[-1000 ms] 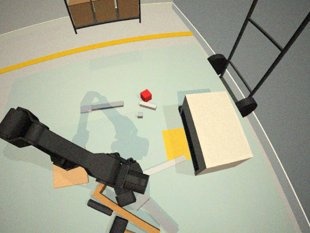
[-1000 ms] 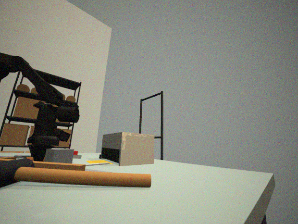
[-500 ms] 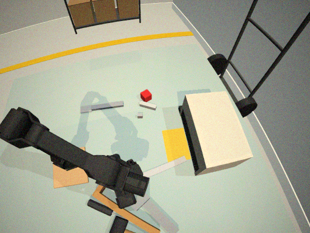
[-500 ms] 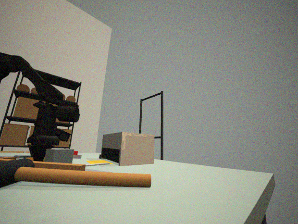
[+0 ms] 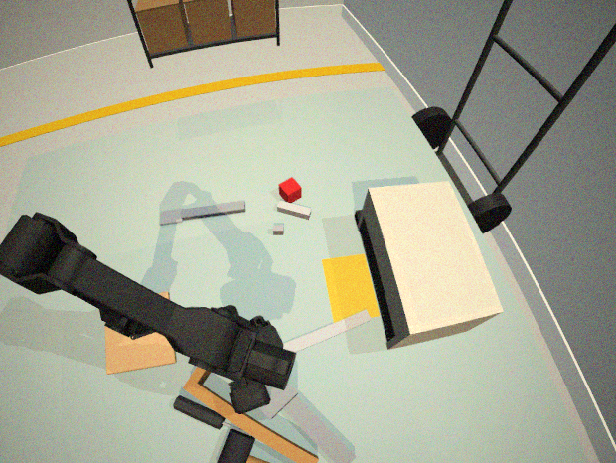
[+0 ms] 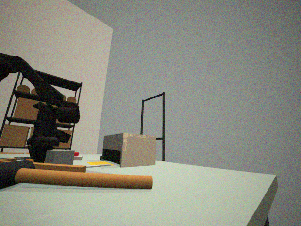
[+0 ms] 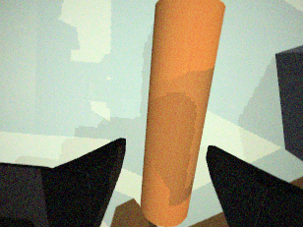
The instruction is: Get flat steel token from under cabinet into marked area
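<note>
Apparently, the steel token lay somewhere under the cabinet [image 5: 433, 248] [image 6: 138, 150]; I could not spot it in any view, so its exact place and long axis stayed unknown to me. My single pincer [image 5: 253, 368] [image 6: 40, 155] [image 7: 165, 147] was well apart from the cabinet, back toward the robot's side of the worktop. Its fingers stood open either side of an orange handle [image 7: 179, 87], with a gap at each flank, clamped on nothing. The cabinet stood near the worktop edge by the trolley [image 5: 529, 70] [image 6: 163, 126], its dark slot facing the yellow patch [image 5: 350, 283] [image 6: 99, 163]. A pale strip [image 5: 323, 334] [image 6: 98, 166] ran slantwise toward the slot, its tip over the patch's corner. Whatever came next, I judged, turned on lining a reaching tool up with that slot; the cabinet's inside was too dark to read.
</note>
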